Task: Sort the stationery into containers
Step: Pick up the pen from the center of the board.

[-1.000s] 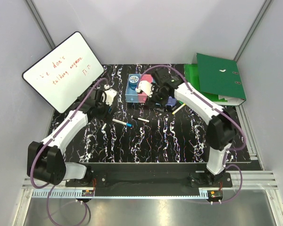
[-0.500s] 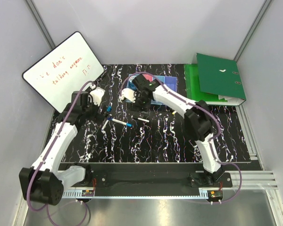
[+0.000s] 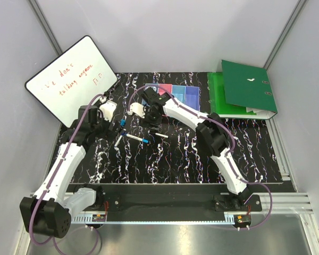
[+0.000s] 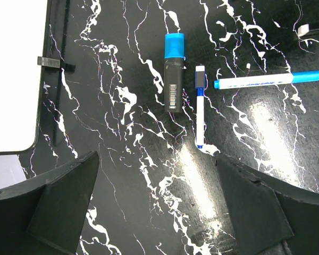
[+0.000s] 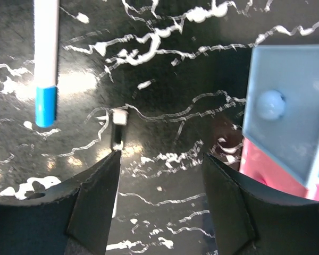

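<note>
1. Left hand and right hand: both spread, empty, over bench.
2. Containers just off right hand's side; contents unreadable, so sorted count unknown.
3. Unsorted: black blue-capped marker, white marker, thin pen ahead of left hand; black-capped white marker at right hand's fingertip.
4. Whiteboard beside left hand, binders far off right hand; neither blocks.

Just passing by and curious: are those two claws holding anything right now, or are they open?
Left claw: open, holding nothing.
Right claw: open, holding nothing.
</note>
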Tool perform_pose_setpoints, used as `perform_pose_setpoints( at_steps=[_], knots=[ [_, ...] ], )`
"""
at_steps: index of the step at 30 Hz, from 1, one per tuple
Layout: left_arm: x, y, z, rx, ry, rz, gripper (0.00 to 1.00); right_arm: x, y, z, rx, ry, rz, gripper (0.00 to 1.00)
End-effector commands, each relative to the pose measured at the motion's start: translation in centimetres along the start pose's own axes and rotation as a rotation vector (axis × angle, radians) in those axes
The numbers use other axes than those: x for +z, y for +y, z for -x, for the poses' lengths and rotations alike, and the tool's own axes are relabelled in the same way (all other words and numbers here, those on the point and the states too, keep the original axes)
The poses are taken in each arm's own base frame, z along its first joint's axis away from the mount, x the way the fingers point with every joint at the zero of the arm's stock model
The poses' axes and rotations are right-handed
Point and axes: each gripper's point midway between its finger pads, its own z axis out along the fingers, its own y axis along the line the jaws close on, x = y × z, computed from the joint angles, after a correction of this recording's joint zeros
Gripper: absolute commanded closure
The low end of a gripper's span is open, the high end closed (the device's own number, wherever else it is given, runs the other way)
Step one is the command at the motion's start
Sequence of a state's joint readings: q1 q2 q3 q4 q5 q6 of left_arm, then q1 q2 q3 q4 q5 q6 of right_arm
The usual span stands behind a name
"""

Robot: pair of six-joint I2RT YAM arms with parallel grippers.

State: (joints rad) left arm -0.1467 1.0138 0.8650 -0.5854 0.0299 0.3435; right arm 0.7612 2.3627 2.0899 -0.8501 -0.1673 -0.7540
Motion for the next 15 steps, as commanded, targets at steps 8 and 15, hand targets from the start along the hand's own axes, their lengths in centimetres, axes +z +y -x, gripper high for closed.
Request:
perform_pose_setpoints(
  at_steps=[8, 15],
  knots=[
    [-0.2, -0.1, 0.2, -0.007, -0.027, -0.008, 0.01, 1.0, 2.5, 3.7, 0.009, -0.088, 0.073, 0.3],
    [-0.3, 0.3, 0.6, 0.009, -0.033, 0.003, 0.01, 2.7, 3.1, 2.5, 0.029, -0.055, 0.095, 0.35]
  ],
)
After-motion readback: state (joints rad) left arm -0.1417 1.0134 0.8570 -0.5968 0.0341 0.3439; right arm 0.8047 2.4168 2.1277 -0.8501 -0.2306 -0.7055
